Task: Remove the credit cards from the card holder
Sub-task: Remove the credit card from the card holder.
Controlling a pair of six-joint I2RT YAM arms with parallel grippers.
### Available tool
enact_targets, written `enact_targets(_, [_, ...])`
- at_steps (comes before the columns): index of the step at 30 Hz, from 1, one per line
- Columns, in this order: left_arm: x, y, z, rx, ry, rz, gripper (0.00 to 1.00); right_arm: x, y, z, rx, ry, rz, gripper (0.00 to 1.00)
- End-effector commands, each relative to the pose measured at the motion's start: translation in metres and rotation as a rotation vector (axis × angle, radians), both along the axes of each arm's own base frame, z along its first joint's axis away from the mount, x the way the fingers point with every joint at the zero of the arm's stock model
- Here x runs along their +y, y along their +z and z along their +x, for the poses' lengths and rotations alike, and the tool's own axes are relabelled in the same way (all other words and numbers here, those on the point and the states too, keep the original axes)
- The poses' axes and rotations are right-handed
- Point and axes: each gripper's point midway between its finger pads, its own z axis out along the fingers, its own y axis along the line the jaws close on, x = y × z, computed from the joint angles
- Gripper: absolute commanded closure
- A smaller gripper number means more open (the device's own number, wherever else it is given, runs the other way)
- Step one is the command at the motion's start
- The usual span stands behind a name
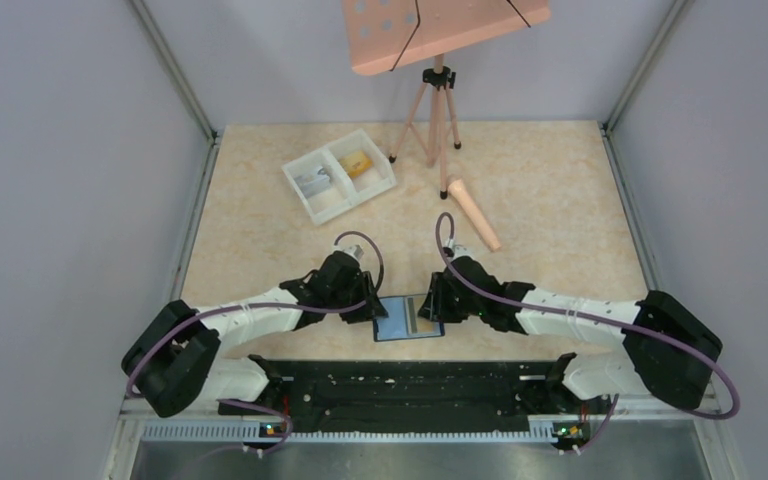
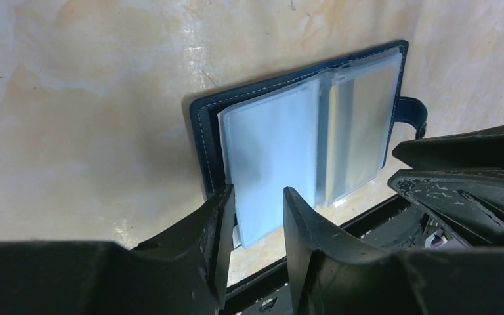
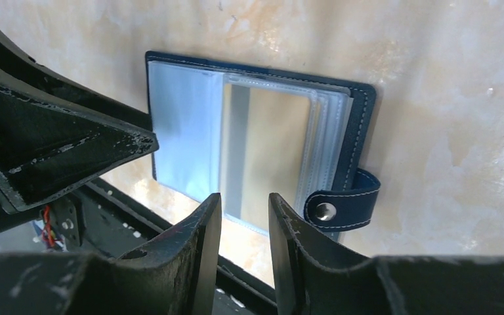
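Note:
The blue card holder (image 1: 408, 318) lies open on the table near the front edge, between both grippers. A yellow-orange credit card (image 3: 275, 154) with a grey stripe sits in the clear sleeve of its right page. The left page (image 2: 269, 151) is pale and blank. Its snap tab (image 3: 341, 203) sticks out on the right. My left gripper (image 2: 257, 197) is open, its fingers straddling the near edge of the left page. My right gripper (image 3: 245, 200) is open just short of the carded sleeve's near edge, nothing between its fingers. Two more credit cards, yellow-orange (image 1: 358, 162) and grey-silver (image 1: 312, 181), lie in the white tray.
The white two-compartment tray (image 1: 335, 200) stands at the back left. A tripod (image 1: 438, 110) carrying a peach board stands at the back centre. A peach cylinder (image 1: 473, 215) lies right of centre. A black rail (image 1: 410, 385) runs along the front edge just in front of the card holder.

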Motion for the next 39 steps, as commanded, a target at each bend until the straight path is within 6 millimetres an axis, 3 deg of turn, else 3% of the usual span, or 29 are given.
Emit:
enact_targets(1, [-0.003, -0.001, 0.004, -0.012, 0.008, -0.021, 0.62, -0.003, 0.002, 0.014, -0.050, -0.020, -0.034, 0.67])
enact_targets(23, [-0.002, -0.008, 0.000, 0.011, 0.001, -0.017, 0.64, -0.007, -0.017, 0.009, -0.016, 0.010, -0.093, 0.67])
enact_targets(39, [-0.004, -0.008, -0.001, 0.016, 0.001, -0.031, 0.65, 0.018, 0.011, 0.004, -0.033, 0.034, 0.115, 0.67])
